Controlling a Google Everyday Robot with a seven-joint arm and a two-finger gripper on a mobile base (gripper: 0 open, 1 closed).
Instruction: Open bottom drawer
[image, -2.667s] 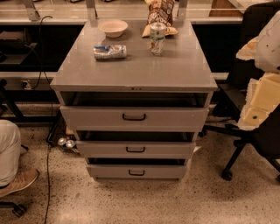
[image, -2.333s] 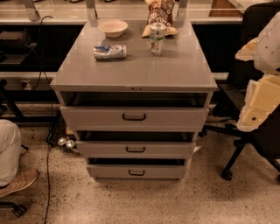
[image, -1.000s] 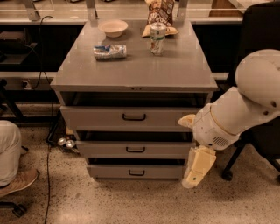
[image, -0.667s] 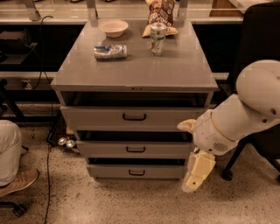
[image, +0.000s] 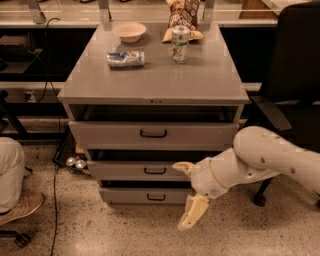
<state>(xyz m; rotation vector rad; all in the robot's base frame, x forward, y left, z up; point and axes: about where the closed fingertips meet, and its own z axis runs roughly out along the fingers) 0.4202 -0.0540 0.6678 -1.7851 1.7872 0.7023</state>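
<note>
The grey cabinet (image: 155, 80) has three drawers, all slightly pulled out. The bottom drawer (image: 130, 195) is the lowest, with a shallow grey front and a small black loop handle (image: 156, 197). My gripper (image: 186, 192) is open, on a white arm reaching in from the right. One cream finger (image: 182, 167) is level with the middle drawer (image: 125, 170). The other finger (image: 192, 214) hangs below the bottom drawer's front. The gripper is in front of the bottom drawer's right end, to the right of the handle, and holds nothing.
On the cabinet top are a bowl (image: 129, 31), a lying can (image: 125, 58), an upright bottle (image: 180, 44) and a snack bag (image: 184, 15). A black office chair (image: 295, 75) stands at the right. A person's leg and shoe (image: 15, 200) are at the left. Cables and small cans (image: 75, 162) lie by the cabinet's left foot.
My arm has swung in from the right edge, moving left and down, until the gripper is in front of the lower drawers. The drawers have not moved.
</note>
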